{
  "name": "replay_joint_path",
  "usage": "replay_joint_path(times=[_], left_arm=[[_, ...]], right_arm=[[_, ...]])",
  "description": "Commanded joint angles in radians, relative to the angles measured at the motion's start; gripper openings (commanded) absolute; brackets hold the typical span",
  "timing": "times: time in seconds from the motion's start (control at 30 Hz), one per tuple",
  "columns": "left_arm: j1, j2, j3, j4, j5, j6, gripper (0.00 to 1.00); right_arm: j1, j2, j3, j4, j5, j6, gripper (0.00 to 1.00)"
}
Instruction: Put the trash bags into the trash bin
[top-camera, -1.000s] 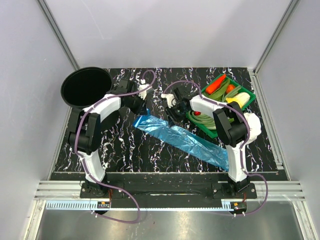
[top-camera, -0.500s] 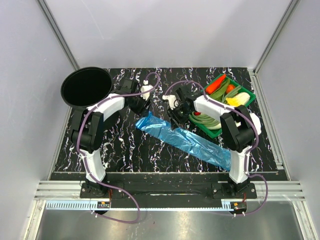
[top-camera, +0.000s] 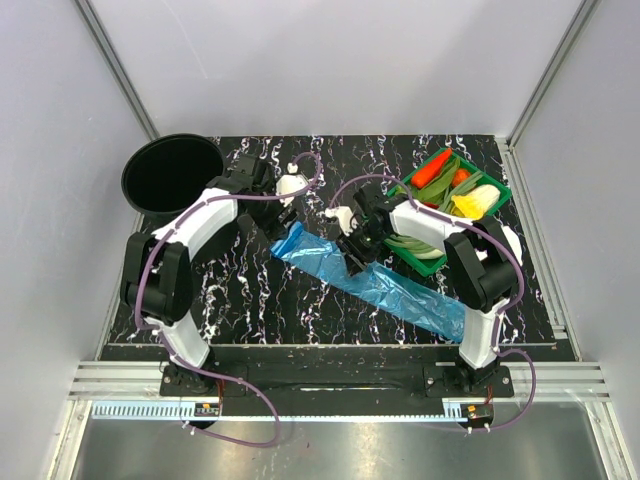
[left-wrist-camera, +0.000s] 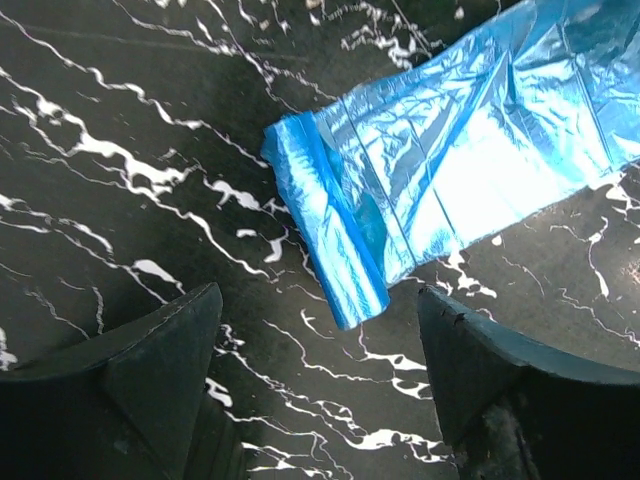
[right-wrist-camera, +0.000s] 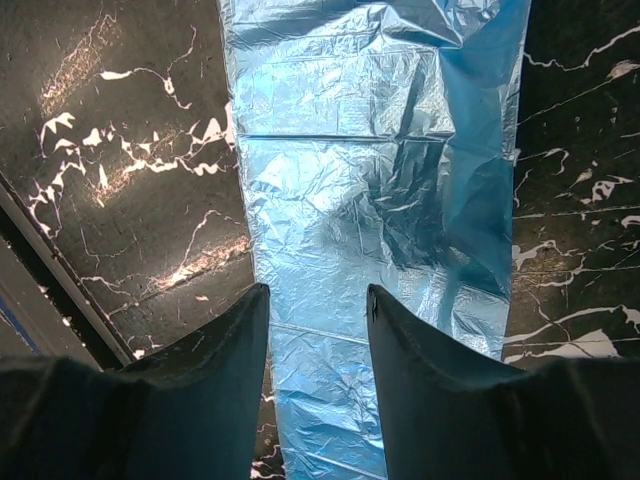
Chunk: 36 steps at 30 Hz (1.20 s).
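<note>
A long blue trash bag (top-camera: 375, 285) lies flat on the black marbled table, running from the centre toward the near right. Its folded end (left-wrist-camera: 335, 225) lies just ahead of my left gripper (left-wrist-camera: 318, 300), whose jaws stand wide apart with only bare table between them. In the top view the left gripper (top-camera: 283, 208) hovers just beyond that end. My right gripper (right-wrist-camera: 315, 295) is open and points down over the bag's (right-wrist-camera: 370, 200) middle, its fingers apart above the film; from above the right gripper (top-camera: 355, 255) sits over the bag's upper part. The black trash bin (top-camera: 172, 175) stands at the far left.
A green tray (top-camera: 505, 187) of vegetables sits at the far right, close behind the right arm's forearm. Purple cables loop above both wrists. Grey walls enclose the table on three sides.
The left jaws have opened wide and the left arm has swung its elbow outward. The right gripper has moved nearer along the bag and opened somewhat. The bag's end shifted slightly.
</note>
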Motion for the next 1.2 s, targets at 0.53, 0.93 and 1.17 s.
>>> replay_joint_path(times=[0.53, 0.93, 1.17], left_arm=[[-0.015, 0.16, -0.001, -0.047, -0.117, -0.181, 0.87], [-0.04, 0.213, -0.01, -0.029, -0.123, -0.22, 0.72], [-0.041, 0.224, -0.017, -0.024, -0.1, -0.229, 0.46]], right_arm=[[0.005, -0.042, -0.037, 0.018, -0.004, -0.017, 0.5], [0.005, -0.046, -0.038, 0.018, -0.007, -0.016, 0.5], [0.004, -0.051, -0.043, 0.017, -0.011, -0.013, 0.5]])
